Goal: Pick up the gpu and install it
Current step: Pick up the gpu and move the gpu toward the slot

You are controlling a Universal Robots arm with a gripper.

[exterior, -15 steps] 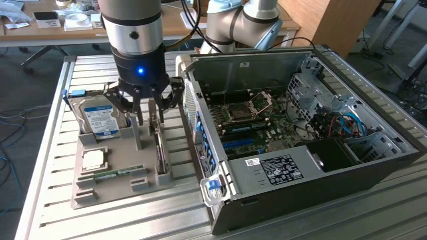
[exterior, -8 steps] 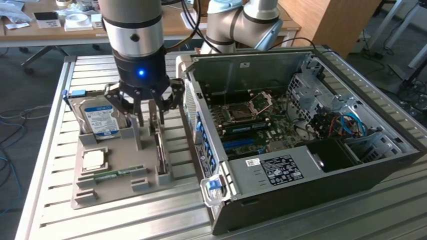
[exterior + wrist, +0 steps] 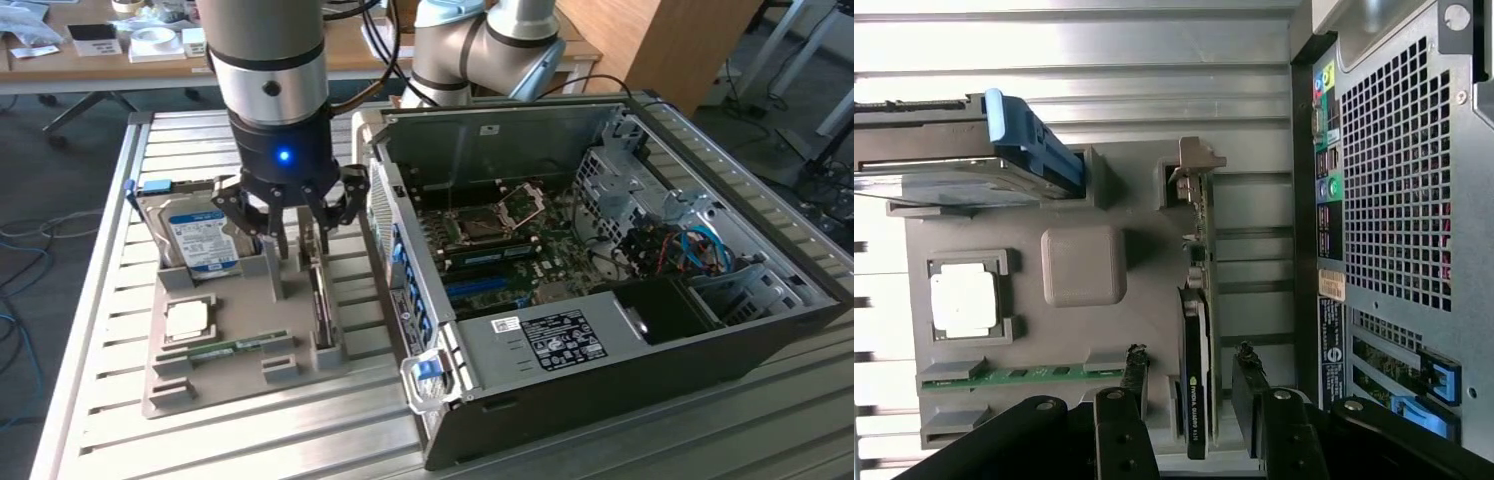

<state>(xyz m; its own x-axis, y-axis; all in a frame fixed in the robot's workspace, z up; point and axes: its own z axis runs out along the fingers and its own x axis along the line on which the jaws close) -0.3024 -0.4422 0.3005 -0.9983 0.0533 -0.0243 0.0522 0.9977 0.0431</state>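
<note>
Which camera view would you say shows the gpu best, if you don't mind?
The wrist view: it looks along the gpu standing on edge in the tray, showing its board, black face and bracket inside the open gripper. In the exterior view it is a thin dark edge, partly behind the gripper.

The gpu point(image 3: 1196, 350) is green and black, the tray point(image 3: 1144, 200) grey.

Our arm point(image 3: 271, 70) hangs vertical on the exterior view's left, and its grey joints point(image 3: 470, 48) fold at the far side. A blue light point(image 3: 282, 155) glows on our wrist. Our gripper point(image 3: 302, 232) points straight down, its dark fingers point(image 3: 1134, 385) spread wide apart.
</note>
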